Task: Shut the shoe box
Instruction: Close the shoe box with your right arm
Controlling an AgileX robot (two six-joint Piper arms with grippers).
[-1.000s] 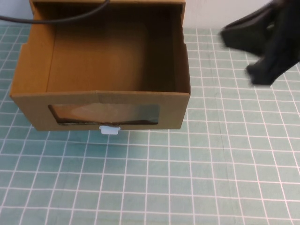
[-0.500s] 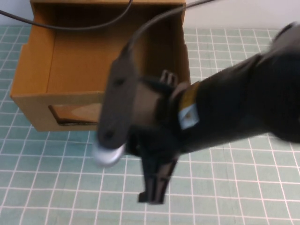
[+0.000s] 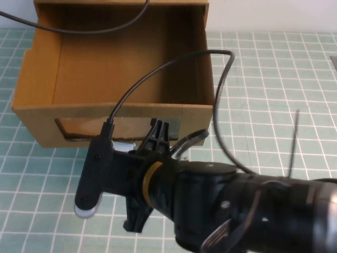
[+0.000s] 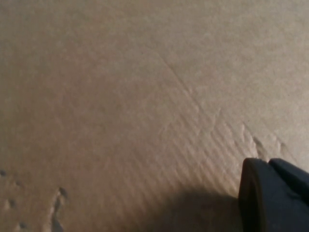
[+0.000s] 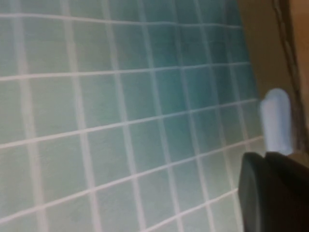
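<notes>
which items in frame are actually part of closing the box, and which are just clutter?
Part of the job:
- shoe box, drawer pulled out, open top
- its white pull tab below the window
- right gripper, at the drawer front by the tab
- left gripper, close against cardboard

Lying about:
- green grid mat
- loose black cables across the box

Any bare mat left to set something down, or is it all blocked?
Bare grid mat right of the shoe box, beyond the cable. Crowded at the box front: the right gripper sits at the window. The left gripper faces cardboard.
</notes>
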